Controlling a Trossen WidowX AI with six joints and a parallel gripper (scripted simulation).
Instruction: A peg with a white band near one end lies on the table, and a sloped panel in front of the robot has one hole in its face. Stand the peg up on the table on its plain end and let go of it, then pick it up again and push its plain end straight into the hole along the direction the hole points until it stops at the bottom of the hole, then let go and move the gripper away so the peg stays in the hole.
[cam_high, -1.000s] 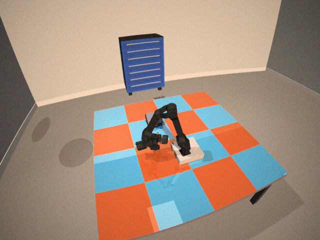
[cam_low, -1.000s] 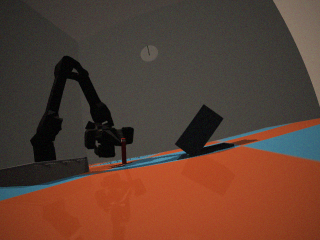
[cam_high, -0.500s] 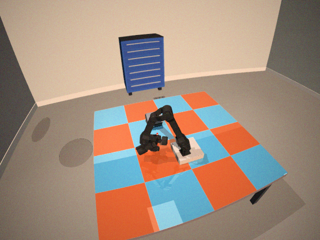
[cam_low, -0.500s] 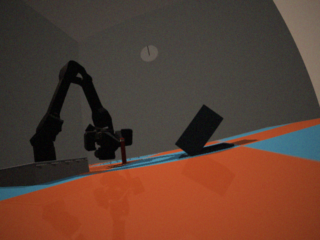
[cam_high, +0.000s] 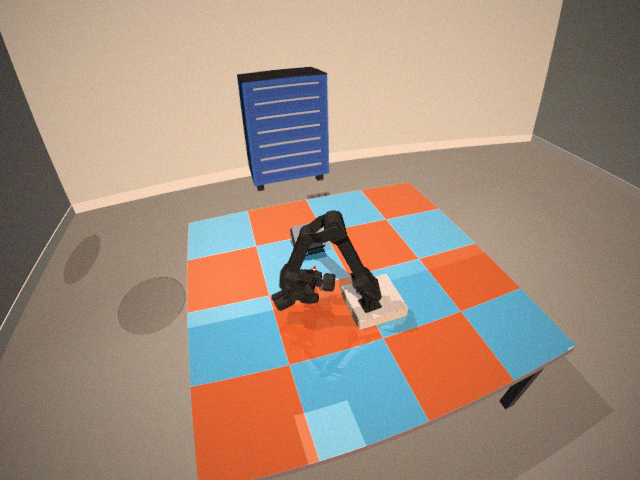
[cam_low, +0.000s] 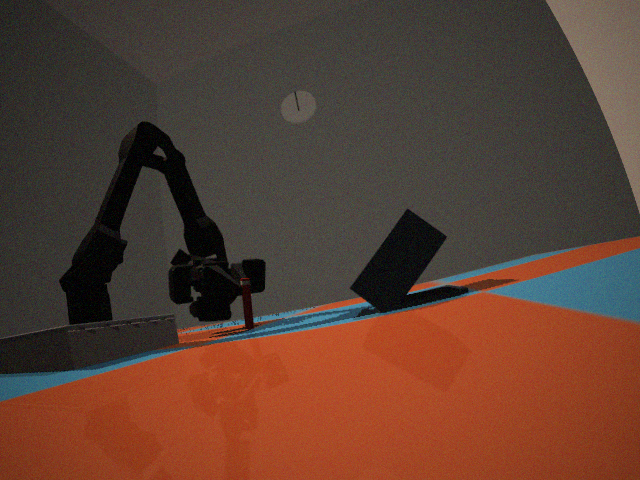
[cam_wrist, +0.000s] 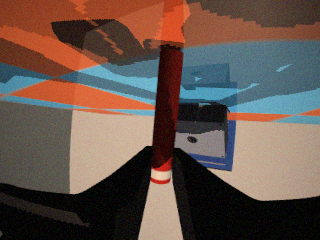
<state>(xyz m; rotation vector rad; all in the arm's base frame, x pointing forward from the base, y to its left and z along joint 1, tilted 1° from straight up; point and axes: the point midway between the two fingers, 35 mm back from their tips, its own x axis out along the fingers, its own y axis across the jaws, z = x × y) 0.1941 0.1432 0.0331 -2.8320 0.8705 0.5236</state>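
A slim dark-red round peg (cam_low: 248, 307) with a white band near its top stands upright, plain end on the bench. Well apart, a dark flat rectangular panel (cam_low: 398, 260) leans back, sloped.

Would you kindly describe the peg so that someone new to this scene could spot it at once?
Start at the checkered orange-and-blue table and find the black arm bending down beside the dark sloped panel. In its tool a thin dark red peg stands upright, lower end at the table. It is the only red stick here, with a white band at its top.
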